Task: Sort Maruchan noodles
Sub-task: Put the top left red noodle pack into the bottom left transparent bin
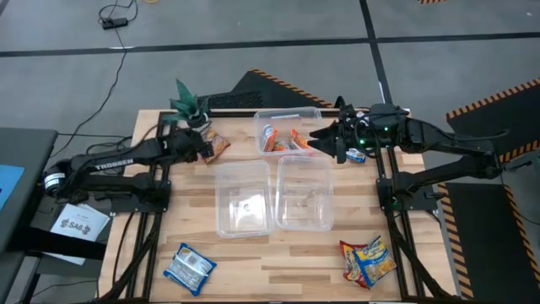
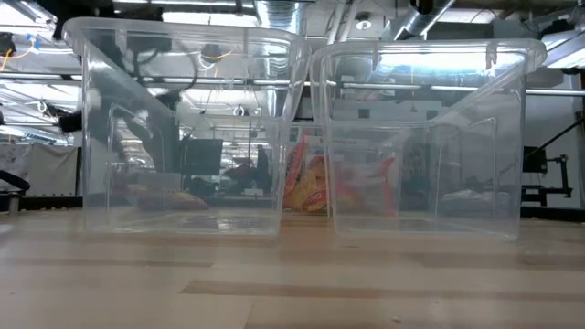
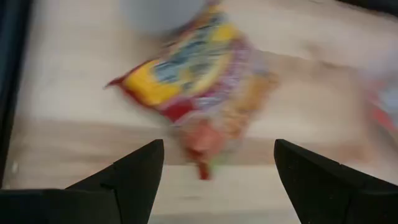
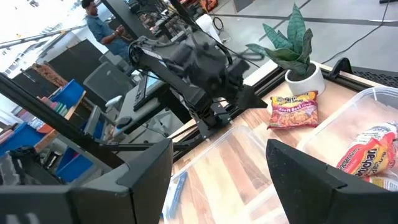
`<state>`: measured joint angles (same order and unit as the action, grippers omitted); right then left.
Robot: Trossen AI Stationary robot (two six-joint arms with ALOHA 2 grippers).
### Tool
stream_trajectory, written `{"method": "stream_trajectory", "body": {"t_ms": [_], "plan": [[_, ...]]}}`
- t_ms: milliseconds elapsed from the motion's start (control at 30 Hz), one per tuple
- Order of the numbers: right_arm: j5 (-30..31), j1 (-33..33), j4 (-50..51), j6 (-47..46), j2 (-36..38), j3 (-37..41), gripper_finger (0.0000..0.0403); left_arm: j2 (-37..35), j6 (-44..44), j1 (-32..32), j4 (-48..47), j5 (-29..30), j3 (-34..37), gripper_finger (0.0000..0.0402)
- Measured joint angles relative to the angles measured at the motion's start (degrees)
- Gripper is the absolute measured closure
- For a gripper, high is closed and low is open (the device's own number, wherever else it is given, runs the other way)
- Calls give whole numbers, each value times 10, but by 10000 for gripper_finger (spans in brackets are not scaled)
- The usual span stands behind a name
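A red-and-yellow noodle packet (image 1: 216, 148) (image 3: 199, 81) lies flat on the table beside a potted plant (image 1: 189, 105). My left gripper (image 1: 203, 149) (image 3: 217, 171) is open just short of this packet, with a finger on either side of its near corner and touching nothing. My right gripper (image 1: 315, 139) (image 4: 217, 174) is open above the right end of the far clear bin (image 1: 287, 116), which holds red-and-orange packets (image 1: 283, 139) (image 2: 311, 178). A blue packet (image 1: 355, 154) lies under the right arm. Another blue-and-white packet (image 1: 188, 268) and a yellow-and-red packet (image 1: 367, 260) lie near the table's near edge.
Two clear bins (image 1: 243, 198) (image 1: 304, 192) stand side by side mid-table, and in the low view (image 2: 183, 128) (image 2: 420, 137) they fill the picture. The plant pot stands just behind the left gripper. Bare wood lies between the bins and the near edge. A person shows far off in the right wrist view (image 4: 99, 25).
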<state>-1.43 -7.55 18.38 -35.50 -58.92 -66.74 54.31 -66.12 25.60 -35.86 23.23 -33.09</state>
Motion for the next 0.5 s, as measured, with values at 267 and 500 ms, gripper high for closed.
{"method": "stream_trajectory", "body": {"t_ms": [267,500], "plan": [[0,0,1,0,0,0,122,-7,-141,-6,182,52,120,111],[0,0,1,0,0,0,122,38,-171,11,195,68,127,111]]}}
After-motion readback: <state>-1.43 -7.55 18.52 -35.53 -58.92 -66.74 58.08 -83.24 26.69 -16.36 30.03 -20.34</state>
